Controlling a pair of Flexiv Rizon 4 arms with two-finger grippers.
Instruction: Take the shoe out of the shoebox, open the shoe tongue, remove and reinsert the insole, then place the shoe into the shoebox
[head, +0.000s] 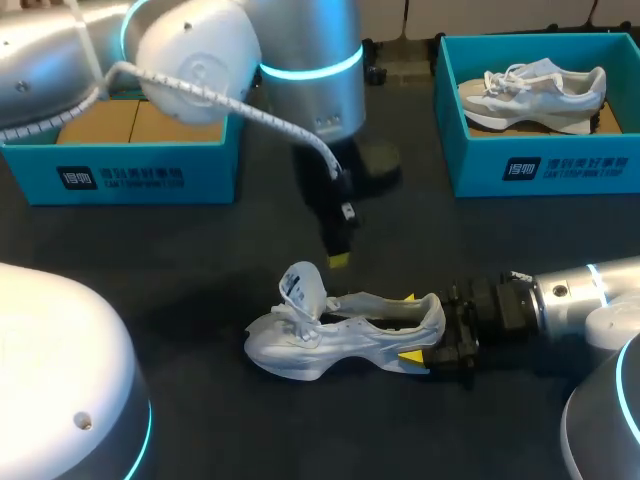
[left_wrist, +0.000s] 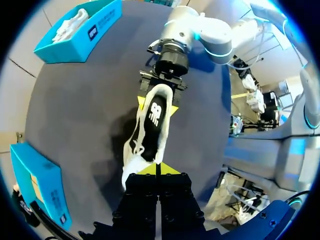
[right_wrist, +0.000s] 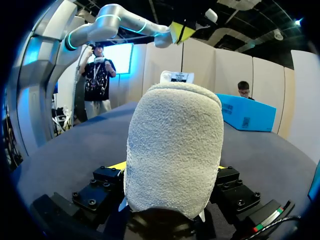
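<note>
Now shoe (head: 345, 335) lies across table, toe to my left, heel clamped in right gripper (head: 409, 327); left gripper (head: 339, 260) closed above.

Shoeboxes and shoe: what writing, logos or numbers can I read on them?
Left shoebox front: white print, too blurred to read.
Right shoebox front: same print, too blurred.
Insole inside the shoe: white logo, "NB".
Tongue tag: too small.

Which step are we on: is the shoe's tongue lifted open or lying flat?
Lifted open: the tongue stands up from the shoe, and the left wrist view shows the insole exposed.
</note>
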